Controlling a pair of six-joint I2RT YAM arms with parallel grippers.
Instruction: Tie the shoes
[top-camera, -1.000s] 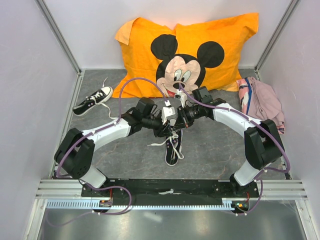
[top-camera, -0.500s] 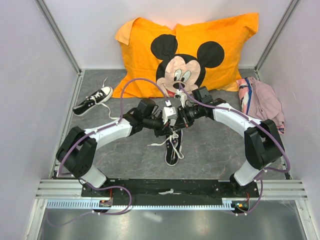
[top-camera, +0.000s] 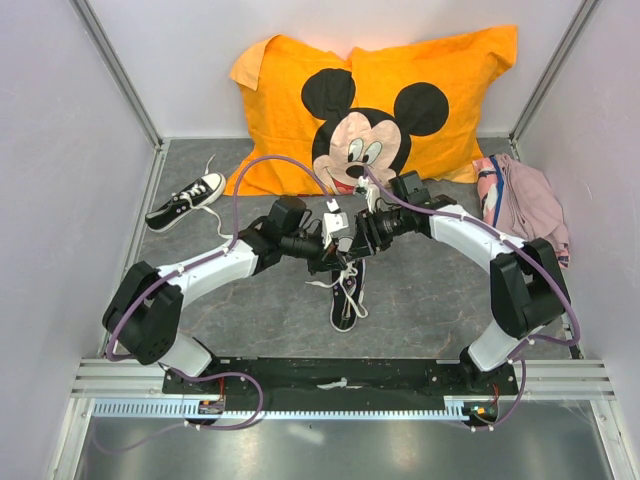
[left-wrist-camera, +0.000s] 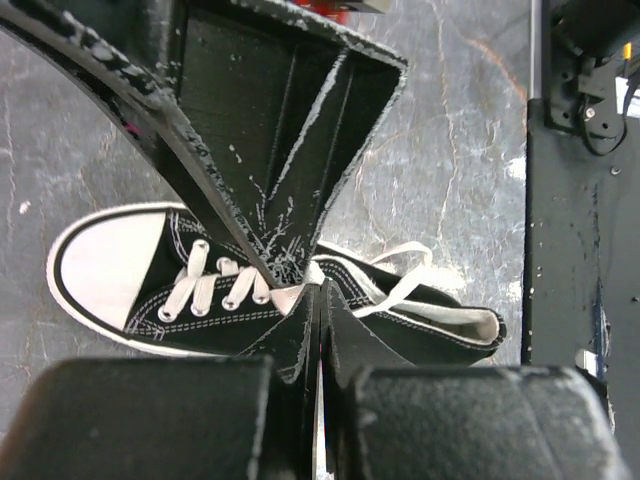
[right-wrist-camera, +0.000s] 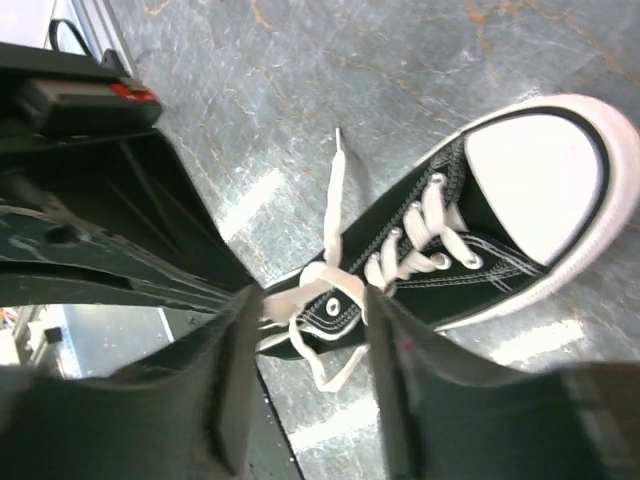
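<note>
From above, the two arms met over the middle of the table (top-camera: 250, 320), where the near shoe (top-camera: 344, 300) lay with its heel toward the arm bases. The left claw (top-camera: 333, 250) and right claw (top-camera: 353, 244) hung close together just above the shoe's collar, too crowded in this view to tell how far either was open. A far shoe (top-camera: 187, 201) lay well apart at the left wall, near the corner of an orange pillow (top-camera: 290, 85), and a pink cloth (top-camera: 525, 205) sat by the right wall. In the left wrist view, the left claw's fingers (left-wrist-camera: 300, 335) were clenched with no gap between them, pinching a flat white lace (left-wrist-camera: 288, 297) just above the top eyelets. Below it the shoe lay on its sole, white toe cap to the left, and a loop of lace trailed over the open collar. In the right wrist view, the right claw was released, its fingers (right-wrist-camera: 385, 365) well apart and holding nothing. The lace ran across that gap from the top eyelet to the left claw's dark tip, and whether it touched the right fingers could not be told. A loose lace end lay on the table beside the shoe.
</note>
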